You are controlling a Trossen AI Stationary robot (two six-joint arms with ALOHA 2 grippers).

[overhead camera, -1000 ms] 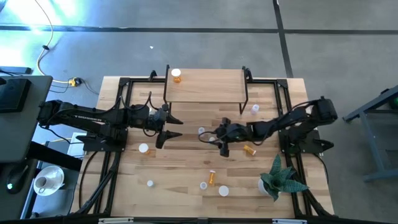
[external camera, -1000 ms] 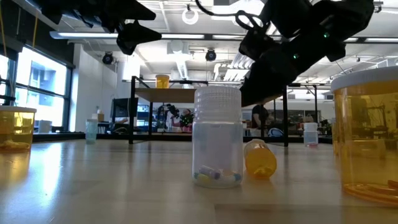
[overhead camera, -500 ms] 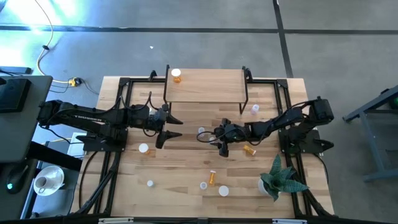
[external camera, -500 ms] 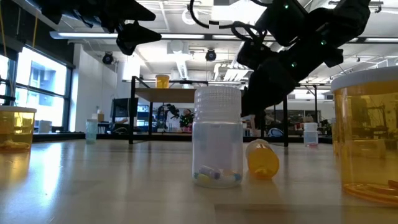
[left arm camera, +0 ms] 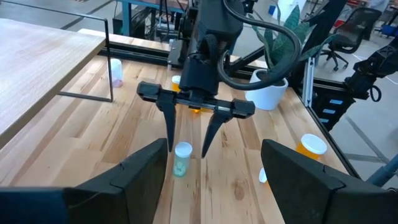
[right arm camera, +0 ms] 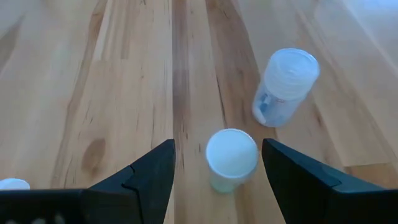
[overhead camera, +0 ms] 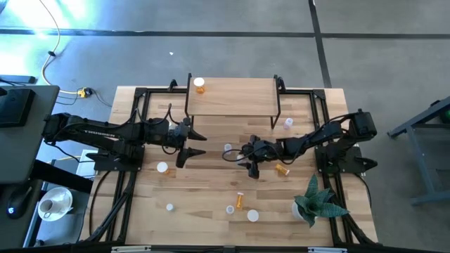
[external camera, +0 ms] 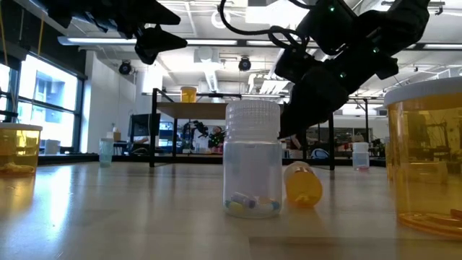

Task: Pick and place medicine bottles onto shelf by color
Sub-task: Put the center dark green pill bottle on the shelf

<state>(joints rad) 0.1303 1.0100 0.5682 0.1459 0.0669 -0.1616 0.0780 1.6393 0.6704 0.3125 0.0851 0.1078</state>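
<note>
1. Light-wood tabletop (overhead camera: 211, 183) fills our overhead view, with a grey floor around it.
2. We see the shelf (overhead camera: 232, 96) at the table's far edge, one orange bottle (overhead camera: 200, 86) standing on its left end.
3. We count other bottles scattered over the table: a pale green-tinted vial (left arm camera: 182, 158) stands upright mid-table, an orange bottle (overhead camera: 282, 169) lies on its side near the right arm, and a clear vial (overhead camera: 288, 124) stands beside the shelf's right leg.
4. We see the right gripper (overhead camera: 241, 157) poised over the pale vial, fingers spread wide and grasping nothing.
5. We see the left gripper (overhead camera: 199, 145) hanging above the table left of centre, fingers parted and empty.
6. We note a potted plant (overhead camera: 316, 204) at the right front corner.
</note>
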